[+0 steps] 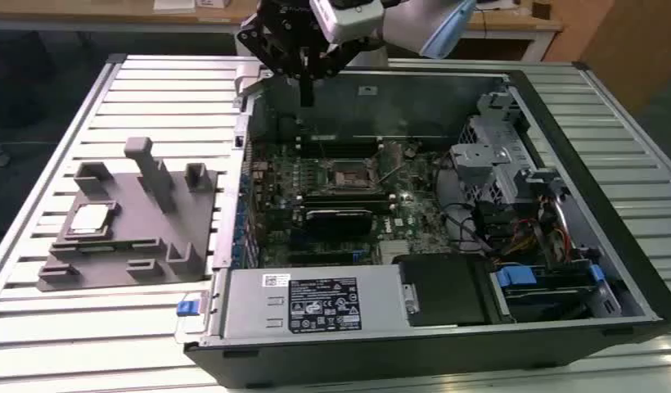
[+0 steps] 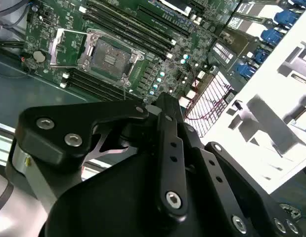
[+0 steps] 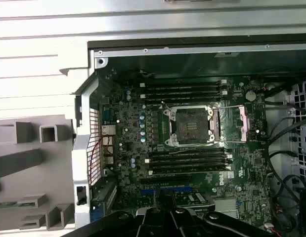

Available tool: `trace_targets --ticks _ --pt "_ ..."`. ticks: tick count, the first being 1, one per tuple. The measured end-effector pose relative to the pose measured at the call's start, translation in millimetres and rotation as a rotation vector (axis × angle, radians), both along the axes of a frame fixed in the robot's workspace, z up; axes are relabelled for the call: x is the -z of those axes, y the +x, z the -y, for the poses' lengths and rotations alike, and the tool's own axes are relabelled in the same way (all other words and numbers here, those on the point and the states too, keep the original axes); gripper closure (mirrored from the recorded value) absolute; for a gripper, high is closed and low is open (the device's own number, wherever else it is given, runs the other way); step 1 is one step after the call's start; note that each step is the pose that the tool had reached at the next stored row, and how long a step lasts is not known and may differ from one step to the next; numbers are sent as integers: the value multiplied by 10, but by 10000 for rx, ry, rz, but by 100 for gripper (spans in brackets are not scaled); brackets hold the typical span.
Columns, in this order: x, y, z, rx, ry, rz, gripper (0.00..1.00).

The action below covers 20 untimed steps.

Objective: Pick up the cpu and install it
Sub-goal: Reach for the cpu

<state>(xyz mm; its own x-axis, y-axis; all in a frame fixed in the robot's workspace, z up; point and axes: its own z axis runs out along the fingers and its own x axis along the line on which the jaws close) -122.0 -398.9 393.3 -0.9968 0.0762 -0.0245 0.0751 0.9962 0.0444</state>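
- Cpu point(image 1: 90, 219) — pale silver top, thin darker rim.
- Fixture block point(image 1: 150, 246): plain matte grey throughout.
- Table point(image 1: 51, 115): pale grey-white, ribbed in long parallel slats.
- Computer case point(image 1: 423, 352): black outer shell, bare silver-grey metal inside.
- Motherboard point(image 3: 143, 168): dark green, dotted with pale blue-topped capacitors point(image 3: 142, 126).
- Memory slots point(image 3: 185, 90): black, laid in parallel stripes.
- Socket point(image 3: 192, 126): black centre, bright silver frame.
- Grille point(image 3: 95, 148): silver, fine square mesh, with red wires behind it.
- Power supply point(image 1: 259, 307): silver-grey, with a black label printed in white.
- Tab point(image 1: 187, 308): blue.
- Cables point(image 1: 521, 241): yellow, red and orange.
- Gripper point(image 1: 306, 100) — black; silver screw heads in the second wrist view.
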Motion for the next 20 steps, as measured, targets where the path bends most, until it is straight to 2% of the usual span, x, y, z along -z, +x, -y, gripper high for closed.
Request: trace_targets --ticks 4,12,20 --pt "0 -22 1 1 0 0 89" --pt "7 -248 0 -1 0 -6 89" --pt "17 -430 0 0 0 -21 89"
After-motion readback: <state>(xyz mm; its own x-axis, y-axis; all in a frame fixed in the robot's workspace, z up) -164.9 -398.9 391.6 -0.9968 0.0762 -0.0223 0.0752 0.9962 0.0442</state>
